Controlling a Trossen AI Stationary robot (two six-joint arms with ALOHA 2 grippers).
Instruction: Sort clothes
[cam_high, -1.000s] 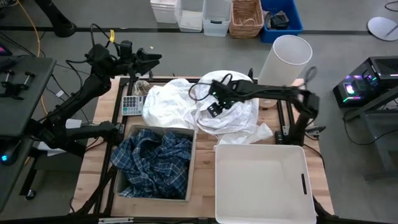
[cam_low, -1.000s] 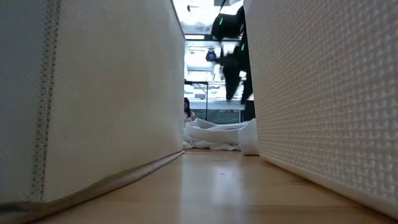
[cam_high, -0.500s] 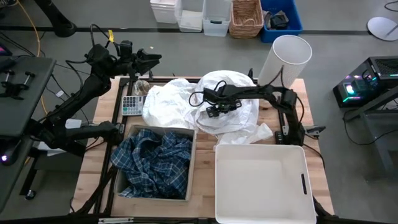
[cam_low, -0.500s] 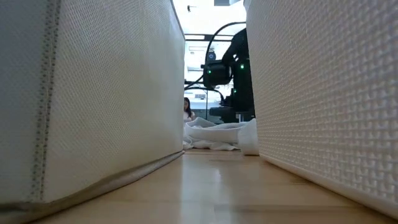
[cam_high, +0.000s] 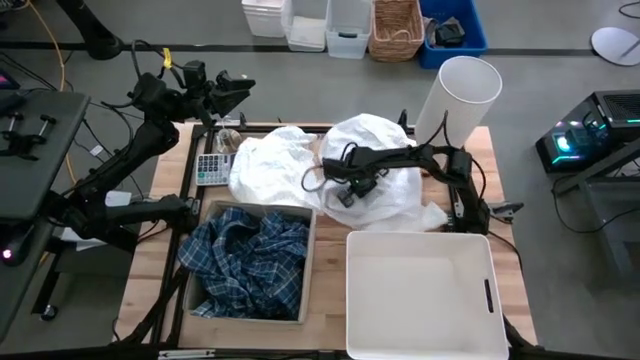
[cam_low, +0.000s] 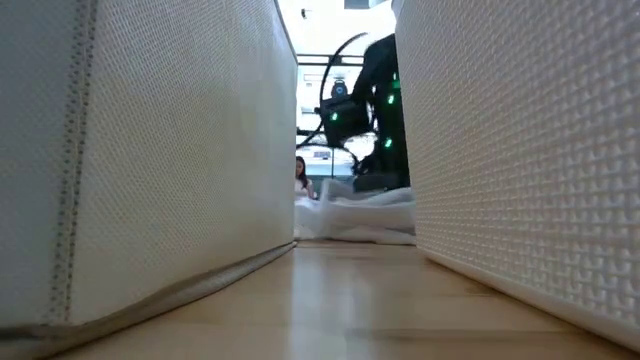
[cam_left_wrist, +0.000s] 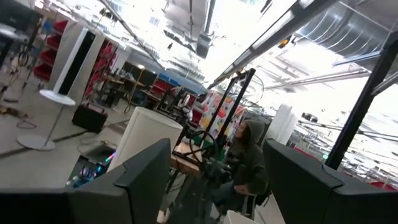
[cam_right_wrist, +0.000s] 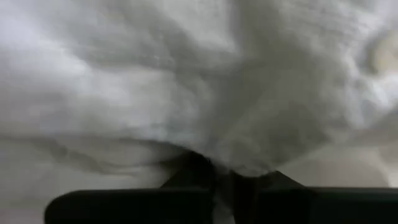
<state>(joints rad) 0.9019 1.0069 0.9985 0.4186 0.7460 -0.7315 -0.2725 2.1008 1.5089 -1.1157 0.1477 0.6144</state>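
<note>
A heap of white clothes (cam_high: 290, 165) lies on the far half of the table and shows low in the low view (cam_low: 360, 215). My right gripper (cam_high: 345, 195) is down in the heap's right part, shut on white cloth (cam_right_wrist: 205, 106). A blue-and-white plaid shirt (cam_high: 250, 260) lies crumpled in the beige box (cam_high: 305, 270) at the near left. My left gripper (cam_high: 235, 88) hangs open above the table's far left corner, with nothing between its fingers (cam_left_wrist: 155, 168). My right gripper pinches a gathered fold of white cloth (cam_right_wrist: 233, 163) between its two fingers, on the near right side of the heap. The fingers slant down into the heap from the table's right. Creases run toward the pinch. The cloth rests on the heap.
A rigid white bin (cam_high: 420, 290) stands at the near right, next to the box. A white cylindrical lampshade (cam_high: 458, 95) stands at the far right corner. A calculator (cam_high: 212, 168) lies left of the heap. Baskets and bins (cam_high: 395, 28) stand on the floor beyond.
My right gripper has gone down and a little toward the near edge, into the white heap, as its arm folded lower over the table. The cloth around it has bunched up. My left gripper has tipped slightly.
</note>
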